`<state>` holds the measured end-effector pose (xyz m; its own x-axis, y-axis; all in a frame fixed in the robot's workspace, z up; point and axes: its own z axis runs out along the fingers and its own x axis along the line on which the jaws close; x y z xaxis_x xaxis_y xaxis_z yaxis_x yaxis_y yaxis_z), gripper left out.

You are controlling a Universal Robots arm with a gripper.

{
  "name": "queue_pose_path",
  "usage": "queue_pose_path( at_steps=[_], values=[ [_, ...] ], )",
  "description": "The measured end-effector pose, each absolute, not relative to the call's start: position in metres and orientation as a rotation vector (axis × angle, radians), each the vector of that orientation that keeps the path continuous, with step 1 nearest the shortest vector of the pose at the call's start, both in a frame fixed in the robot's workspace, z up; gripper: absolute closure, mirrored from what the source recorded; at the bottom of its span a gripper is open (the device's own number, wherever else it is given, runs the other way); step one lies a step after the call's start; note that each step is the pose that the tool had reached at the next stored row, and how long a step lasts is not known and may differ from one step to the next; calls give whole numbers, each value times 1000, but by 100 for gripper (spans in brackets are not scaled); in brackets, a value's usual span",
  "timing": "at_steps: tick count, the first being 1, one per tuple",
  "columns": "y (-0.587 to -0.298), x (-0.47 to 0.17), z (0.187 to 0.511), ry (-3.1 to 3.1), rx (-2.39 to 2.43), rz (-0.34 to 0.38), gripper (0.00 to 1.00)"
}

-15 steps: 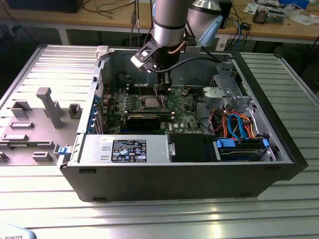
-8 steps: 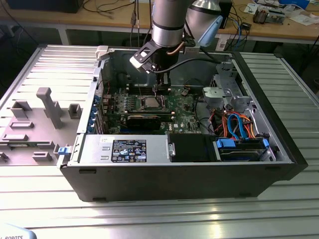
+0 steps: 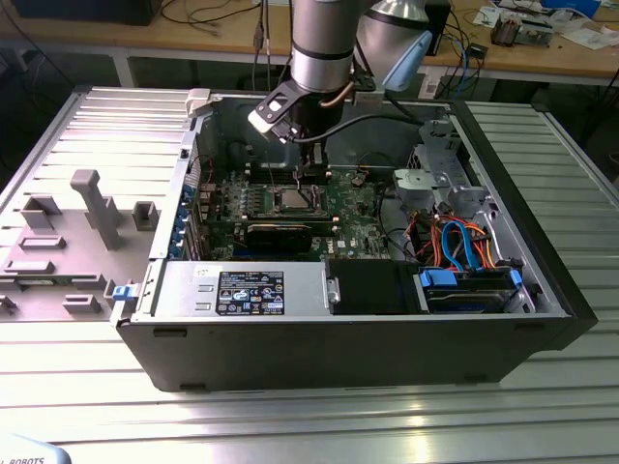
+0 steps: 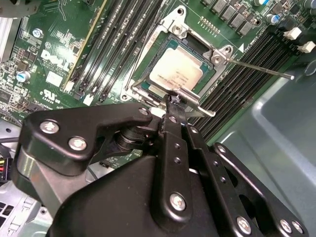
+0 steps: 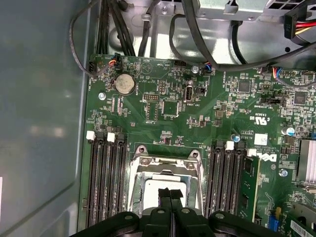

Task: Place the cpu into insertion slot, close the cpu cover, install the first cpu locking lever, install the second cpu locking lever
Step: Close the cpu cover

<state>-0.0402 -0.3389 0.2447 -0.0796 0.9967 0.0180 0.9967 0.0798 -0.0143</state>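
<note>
The cpu [image 4: 175, 69] lies flat in the insertion slot [image 4: 195, 45] on the green motherboard, silvery top up; it also shows in the first wrist view [image 5: 153, 185] and in the exterior view [image 3: 293, 201]. The cpu cover [image 4: 219, 54] is down around it as a silvery frame [image 5: 165, 162]. One thin locking lever [image 4: 261, 67] sticks out from the socket's corner over the memory slots. My gripper [image 4: 173, 101] is shut with nothing between its fingers, its tips at the cover's front tab [image 4: 186, 95]. In the first wrist view the gripper [image 5: 170, 193] hovers just over the cpu.
Black memory slots [image 5: 106, 182] flank the socket on both sides. Cables [image 5: 197, 39] hang along the case's back wall, and orange and blue cables [image 3: 464, 246] lie by the drive bay. A black graphics card [image 3: 280, 235] sits just in front of the socket.
</note>
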Motion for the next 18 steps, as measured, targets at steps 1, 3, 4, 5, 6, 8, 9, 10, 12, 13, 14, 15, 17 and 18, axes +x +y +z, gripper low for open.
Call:
queue_pose_path(
  at_steps=[1,3,4,5,6,8,9,10,12,13,14,15,17,18],
  values=[
    [-339,-41,244,-2291,-2116,-3,89],
    [-339,-43,243,-2291,-2115,-3,89],
    [-339,-43,243,-2291,-2115,-3,89],
    [-339,-44,243,-2291,-2115,-3,89],
    [-339,-45,242,-2291,-2115,-3,89],
    [-339,-47,240,-2291,-2115,-3,89],
    [-339,-48,239,-2291,-2116,-3,89],
    [-339,-48,239,-2291,-2115,-3,89],
    [-339,-51,235,-2291,-2116,-3,89],
    [-339,-52,233,-2291,-2116,-3,89],
    [-339,-52,232,-2291,-2115,-3,89],
    [-339,-52,230,-2291,-2114,-1,89],
    [-338,-52,229,-2285,-2110,9,89],
    [-338,-51,228,-2284,-2109,11,89]
  ],
)
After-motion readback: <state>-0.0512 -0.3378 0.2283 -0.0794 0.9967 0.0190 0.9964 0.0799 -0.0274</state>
